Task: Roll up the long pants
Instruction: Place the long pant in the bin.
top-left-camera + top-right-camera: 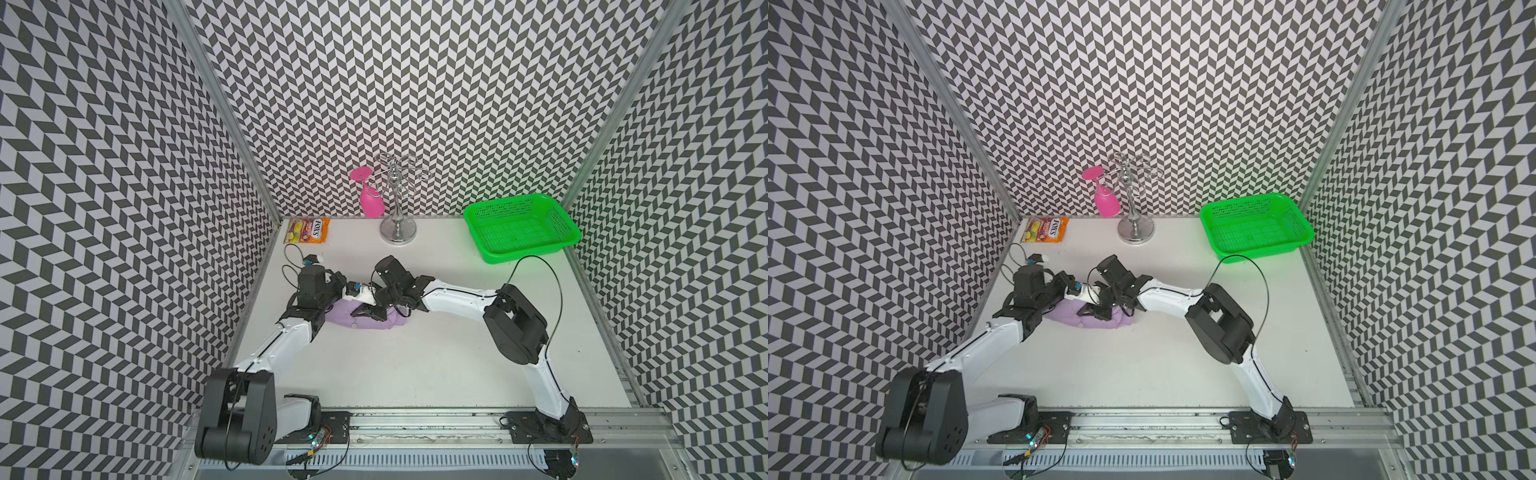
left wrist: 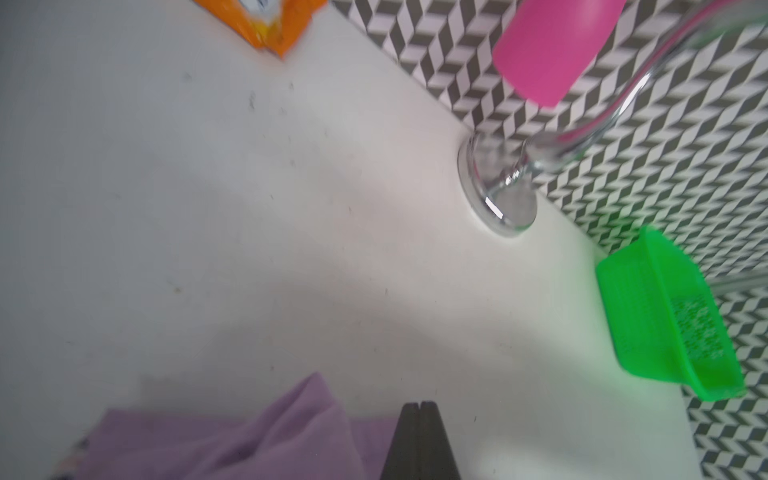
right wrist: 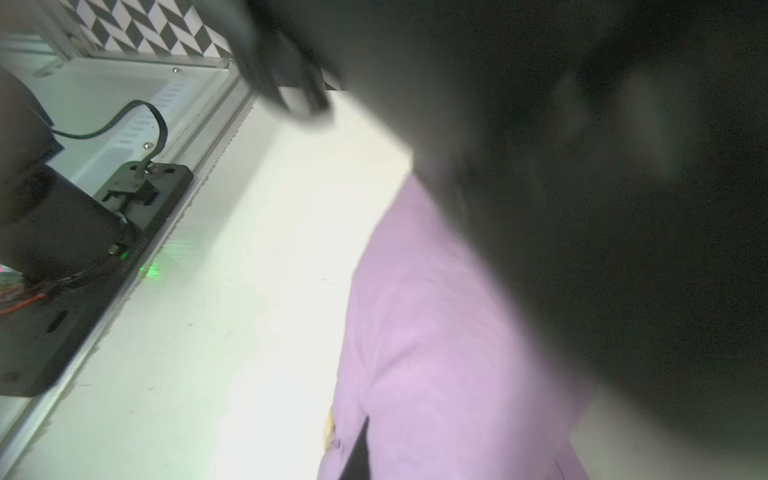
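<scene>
**A:** Start from the left side of the table [image 1: 415,365]. What's there?

**B:** A snack packet [image 1: 307,230] lies in the far left corner. Nearer us is the left hand [image 2: 420,440]. Its fingers are pressed together with nothing between them, just beside the cloth.

**A:** And the long pants [image 1: 376,323]?

**B:** They are bunched into a compact lilac bundle towards the left edge, about midway between the near and far edges (both arms hide the top of it).

**A:** And the right hand [image 1: 368,309]?

**B:** It's down on the bundle. Its wrist view is mostly dark blur, so I cannot tell how wide it stands or whether it has hold of the cloth.

**A:** Further right?

**B:** A pink glass [image 1: 370,199] hangs upside down on a chrome stand [image 1: 398,230] at the far edge. A green basket [image 1: 519,228] sits in the far right corner.
</scene>
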